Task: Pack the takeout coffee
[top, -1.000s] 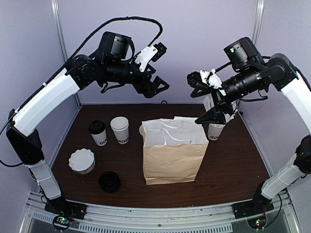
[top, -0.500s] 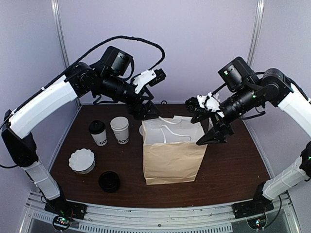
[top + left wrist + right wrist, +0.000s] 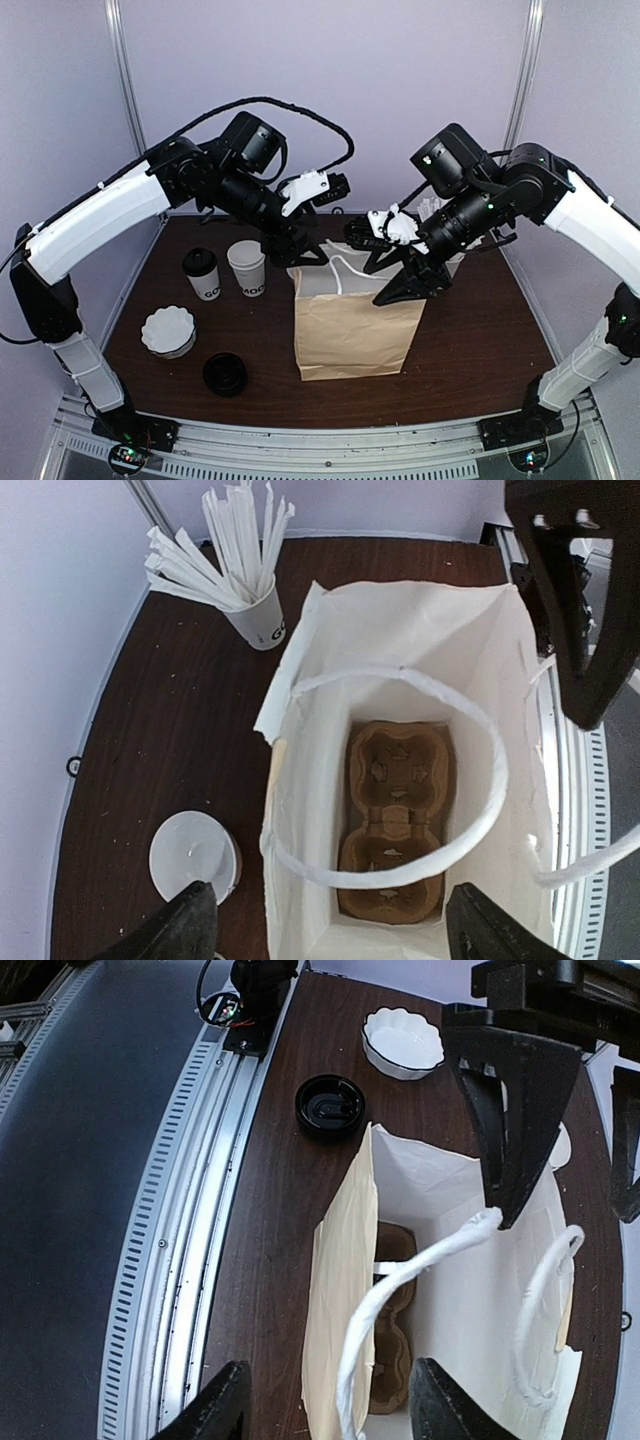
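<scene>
Top view, left of the left fingers [image 3: 300, 250]: scalloped white dish [image 3: 168, 331] and loose black lid [image 3: 225, 374] sit toward the front edge of the bench [image 3: 480, 340]. Behind them is the takeout coffee [image 3: 201, 272], lidded and upright on the bench, just beside the lidless cup [image 3: 246, 267], which stands between it and those fingers. Coffee is well apart from both arms. Left fingers are spread wide, holding nothing, over the back-left rim of the open paper bag [image 3: 355, 325]. In the wrist view one finger is above bare bench, the other above the bag mouth. Cardboard cup carrier [image 3: 395, 830] lies flat in the bag bottom. White round lid-like piece [image 3: 195, 855] is on the bench just outside the bag, by the outer left finger. Right fingers [image 3: 388, 272] are partly open, gripping nothing, over the bag's front rim; bag wall and a white handle loop [image 3: 420, 1290] run between them, contact unclear. Cup of white sticks [image 3: 255, 620] stands behind the bag, beyond the right fingers.
</scene>
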Robot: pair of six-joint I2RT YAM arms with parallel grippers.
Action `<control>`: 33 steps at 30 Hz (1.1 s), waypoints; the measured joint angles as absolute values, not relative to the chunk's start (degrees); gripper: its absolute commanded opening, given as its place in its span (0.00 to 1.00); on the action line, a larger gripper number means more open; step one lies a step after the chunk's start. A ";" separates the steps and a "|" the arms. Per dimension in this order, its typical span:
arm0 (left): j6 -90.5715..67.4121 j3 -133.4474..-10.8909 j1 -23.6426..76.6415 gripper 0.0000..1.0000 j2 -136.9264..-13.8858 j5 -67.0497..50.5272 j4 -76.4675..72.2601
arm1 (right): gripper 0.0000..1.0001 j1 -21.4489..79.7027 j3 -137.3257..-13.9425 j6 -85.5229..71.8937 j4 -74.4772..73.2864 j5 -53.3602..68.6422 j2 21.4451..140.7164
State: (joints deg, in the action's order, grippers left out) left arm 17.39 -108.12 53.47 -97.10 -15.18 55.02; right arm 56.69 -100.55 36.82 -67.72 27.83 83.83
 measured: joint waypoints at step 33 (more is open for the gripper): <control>14.41 -131.55 54.76 0.00 -105.27 -14.41 50.70 | 0.00 56.86 -128.29 36.10 -66.72 19.18 87.55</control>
